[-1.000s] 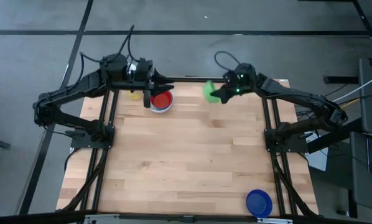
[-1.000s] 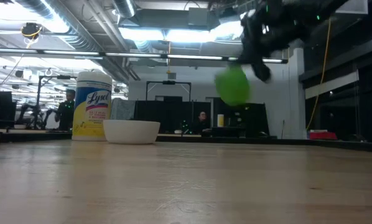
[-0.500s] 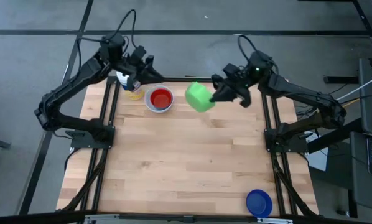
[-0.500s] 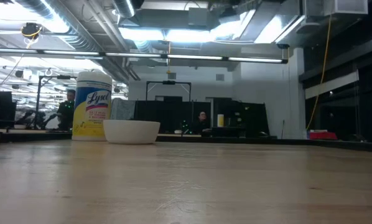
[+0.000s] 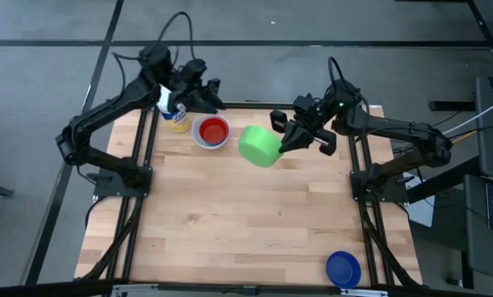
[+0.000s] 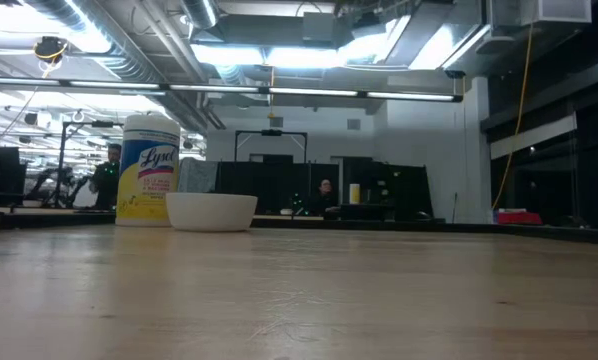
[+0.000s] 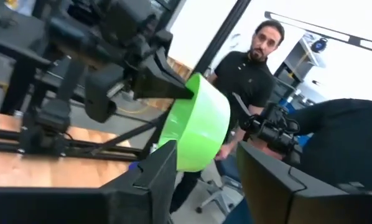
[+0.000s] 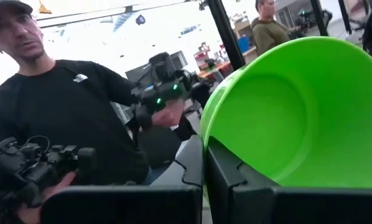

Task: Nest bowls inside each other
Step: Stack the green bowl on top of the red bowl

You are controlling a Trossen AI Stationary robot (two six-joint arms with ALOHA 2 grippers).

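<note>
Bowls of small round plastic sit at several spots over the pale wooden desk (image 5: 246, 214). A bright green bowl (image 5: 259, 146) hangs tipped on its side above the desk's far middle, its rim pinched between the closed fingers of the right end effector (image 5: 281, 143); in the right wrist view the two dark fingers (image 8: 220, 168) clamp the rim with the bowl's hollow facing the camera. Just to its left, a red bowl (image 5: 212, 129) sits nested inside a white bowl (image 5: 208, 143) on the desk. A dark blue bowl (image 5: 343, 268) lies alone near the front right edge, well apart from the others. The left end effector (image 5: 211, 93) hovers beyond the red bowl, above the far left edge, its fingers parted and holding nothing. Beside it stands a white-lidded canister with a yellow label (image 6: 147, 170). People in dark shirts (image 8: 68, 118) show beyond the desk.
</note>
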